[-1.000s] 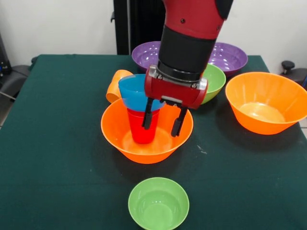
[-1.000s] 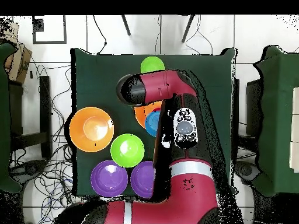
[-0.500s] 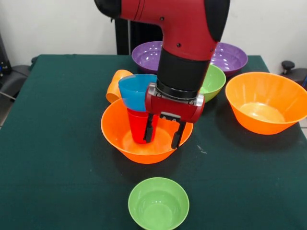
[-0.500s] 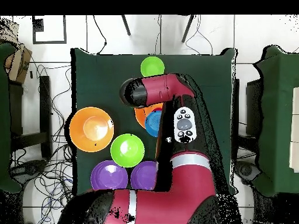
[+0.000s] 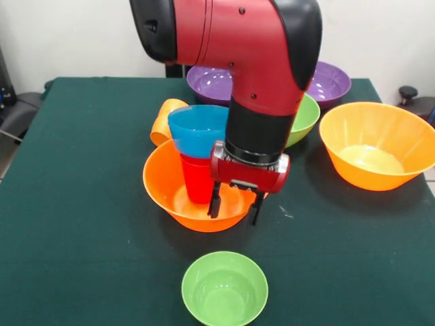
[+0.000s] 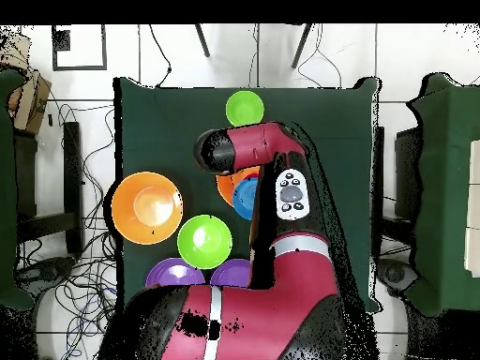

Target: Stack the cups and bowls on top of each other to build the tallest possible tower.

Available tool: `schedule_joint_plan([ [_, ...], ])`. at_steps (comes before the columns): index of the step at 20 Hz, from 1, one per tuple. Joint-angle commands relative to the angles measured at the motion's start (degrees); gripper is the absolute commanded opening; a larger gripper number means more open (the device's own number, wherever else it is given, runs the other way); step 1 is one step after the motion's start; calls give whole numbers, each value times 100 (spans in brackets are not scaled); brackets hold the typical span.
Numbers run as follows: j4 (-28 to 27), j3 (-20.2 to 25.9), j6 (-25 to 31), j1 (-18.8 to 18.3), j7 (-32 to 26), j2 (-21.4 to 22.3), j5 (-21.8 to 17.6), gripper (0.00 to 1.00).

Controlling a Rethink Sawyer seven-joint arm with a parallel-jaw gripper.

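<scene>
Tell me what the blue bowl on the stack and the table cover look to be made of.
Blue bowl: apparently plastic, smooth and glossy, judging by its thin even wall and soft shine. Table cover: seemingly dark green cloth, matte, with no glare; felt or similar, though the weave is not discernible.

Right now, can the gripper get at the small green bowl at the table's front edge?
Probably yes. The gripper hangs open and empty over the near rim of the tower's orange bowl. The small green bowl sits just in front of it, upright, with only bare cloth between.
</scene>
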State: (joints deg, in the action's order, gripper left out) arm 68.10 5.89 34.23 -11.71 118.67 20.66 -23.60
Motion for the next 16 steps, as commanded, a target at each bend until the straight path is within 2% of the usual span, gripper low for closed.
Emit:
schedule_joint_plan([
  [1,-491,650,-333,13,-319,-410,-58,100],
  [6,-686,712,-286,35,-341,-564,-5,100],
  [12,-906,590,-389,169,-34,-794,15,100],
  [16,-872,443,-160,255,68,-641,60,100],
])
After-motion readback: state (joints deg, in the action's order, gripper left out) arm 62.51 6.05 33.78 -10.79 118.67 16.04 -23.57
